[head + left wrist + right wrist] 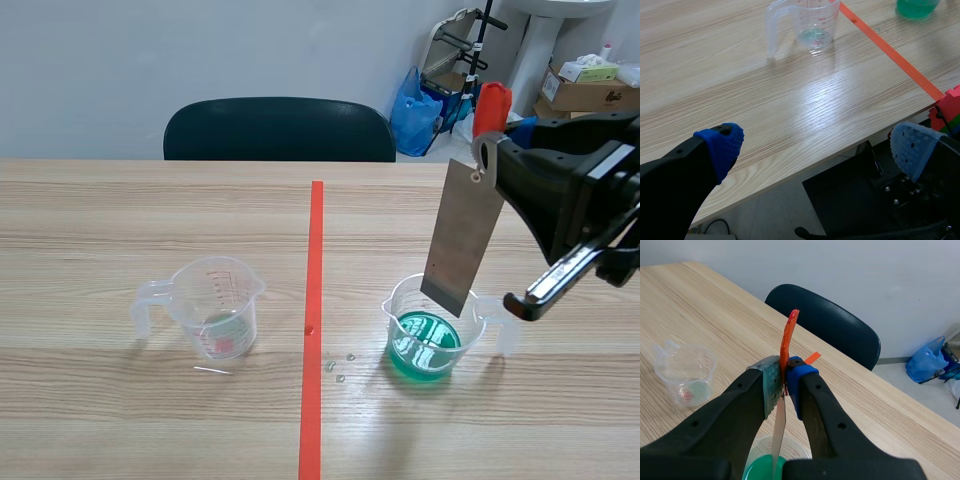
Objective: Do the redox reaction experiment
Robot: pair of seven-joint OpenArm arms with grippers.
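Note:
My right gripper (487, 158) (784, 379) is shut on the top of a grey metal plate (462, 238) (779, 432) that carries an orange tag (490, 108) (786, 340). The plate hangs tilted, and its lower edge is at the mouth of a clear beaker of green liquid (425, 335) (760, 460) (916, 7). Whether it touches the liquid I cannot tell. A second clear beaker (215, 305) (812, 25) (687, 372), with a little residue at its bottom, stands left of the tape line. My left gripper (815, 145) is open and holds nothing. It sits past the table's near edge.
An orange-red tape line (315, 320) runs down the middle of the table. Small clear droplets (340, 365) lie beside it near the green beaker. A dark chair (280, 130) stands behind the far edge. Boxes and a blue bag (413, 105) are at the back right.

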